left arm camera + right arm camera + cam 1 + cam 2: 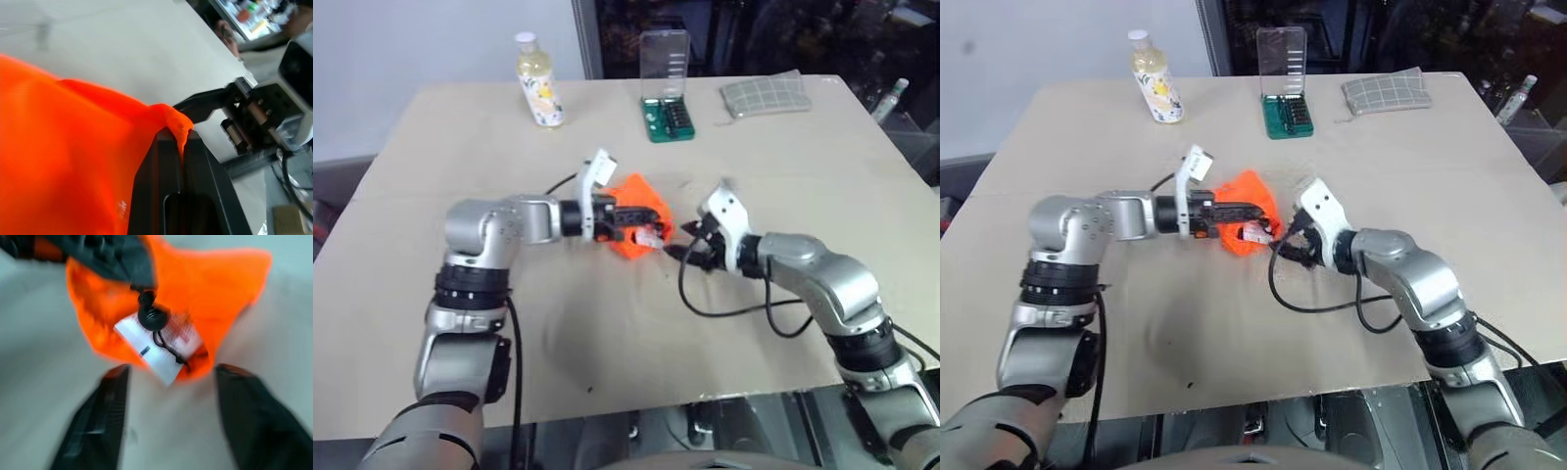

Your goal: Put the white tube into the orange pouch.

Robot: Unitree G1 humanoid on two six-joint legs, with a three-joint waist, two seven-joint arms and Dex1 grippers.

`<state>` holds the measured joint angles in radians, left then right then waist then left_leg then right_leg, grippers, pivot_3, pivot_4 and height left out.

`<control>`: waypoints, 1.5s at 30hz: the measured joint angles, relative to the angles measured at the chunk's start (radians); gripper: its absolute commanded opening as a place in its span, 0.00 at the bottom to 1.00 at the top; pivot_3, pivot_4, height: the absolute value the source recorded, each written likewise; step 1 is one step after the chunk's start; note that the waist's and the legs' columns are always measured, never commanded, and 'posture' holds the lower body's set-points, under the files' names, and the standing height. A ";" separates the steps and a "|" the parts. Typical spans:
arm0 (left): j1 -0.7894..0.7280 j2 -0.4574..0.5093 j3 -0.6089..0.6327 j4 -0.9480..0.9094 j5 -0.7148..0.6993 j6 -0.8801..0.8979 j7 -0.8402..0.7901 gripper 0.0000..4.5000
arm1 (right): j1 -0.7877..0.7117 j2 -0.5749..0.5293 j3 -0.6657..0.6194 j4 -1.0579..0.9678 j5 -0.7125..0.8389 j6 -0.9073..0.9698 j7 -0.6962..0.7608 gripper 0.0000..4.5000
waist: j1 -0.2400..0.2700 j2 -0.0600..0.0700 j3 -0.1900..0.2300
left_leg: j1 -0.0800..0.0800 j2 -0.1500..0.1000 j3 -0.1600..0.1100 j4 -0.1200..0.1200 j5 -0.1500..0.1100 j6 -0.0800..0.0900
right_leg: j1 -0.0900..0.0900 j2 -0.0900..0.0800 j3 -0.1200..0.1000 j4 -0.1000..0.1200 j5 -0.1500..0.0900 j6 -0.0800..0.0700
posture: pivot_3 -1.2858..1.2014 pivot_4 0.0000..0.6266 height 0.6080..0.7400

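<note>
Right wrist view shows the white tube (164,350) part-way into the orange pouch (215,289), its mouth pinched by left fingers (168,161), while right fingers (98,423) spread at 6 o'clock.

Lab: bare worktable (607,323), screwdriver-bit set (668,116)

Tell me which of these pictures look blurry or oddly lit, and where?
Right wrist view: soft and smeared, with the fingers and orange pouch fuzzy-edged, though the white tube poking out is readable. Left wrist view: the pouch looms close, glowing and textureless; the background is hazy. Left eye view: evenly lit table, dark background, faint shadows under the arms.
</note>
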<state>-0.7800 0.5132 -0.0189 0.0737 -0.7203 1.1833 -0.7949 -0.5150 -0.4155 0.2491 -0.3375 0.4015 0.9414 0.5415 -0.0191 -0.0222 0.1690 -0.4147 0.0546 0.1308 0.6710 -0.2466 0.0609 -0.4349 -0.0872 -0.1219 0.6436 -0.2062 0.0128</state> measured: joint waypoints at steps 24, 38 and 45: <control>-0.004 -0.062 -0.042 0.037 0.088 -0.080 -0.027 0.00 | 0.052 0.241 -0.161 0.136 0.090 0.063 -0.119 0.02 | 0.006 0.000 0.000 | -0.001 0.000 -0.001 0.000 0.001 -0.001 | 0.000 0.000 -0.001 0.000 0.000 0.000 | 0.52 0.24 1.00; -0.003 -0.068 -0.023 0.037 0.089 -0.085 -0.029 0.00 | 0.052 0.237 -0.271 0.116 0.186 0.038 -0.085 0.02 | 0.006 0.000 0.000 | -0.001 0.000 -0.002 0.000 0.001 -0.001 | 0.000 0.000 -0.001 0.000 0.000 0.000 | 0.52 0.24 1.00; -0.013 -0.090 0.009 0.068 0.089 -0.081 -0.014 0.00 | 0.084 0.186 -0.208 0.098 0.168 0.011 -0.066 0.52 | 0.006 0.000 0.000 | -0.001 0.000 -0.002 0.000 0.001 -0.001 | 0.000 0.000 -0.001 0.000 0.000 0.000 | 0.52 0.24 1.00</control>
<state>-0.7934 0.4229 -0.0096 0.1413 -0.6317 1.1020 -0.8087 -0.4315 -0.2300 0.0414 -0.2399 0.5699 0.9528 0.4755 -0.0128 -0.0224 0.1689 -0.4160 0.0546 0.1291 0.6714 -0.2459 0.0601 -0.4348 -0.0870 -0.1231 0.6432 -0.2062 0.0127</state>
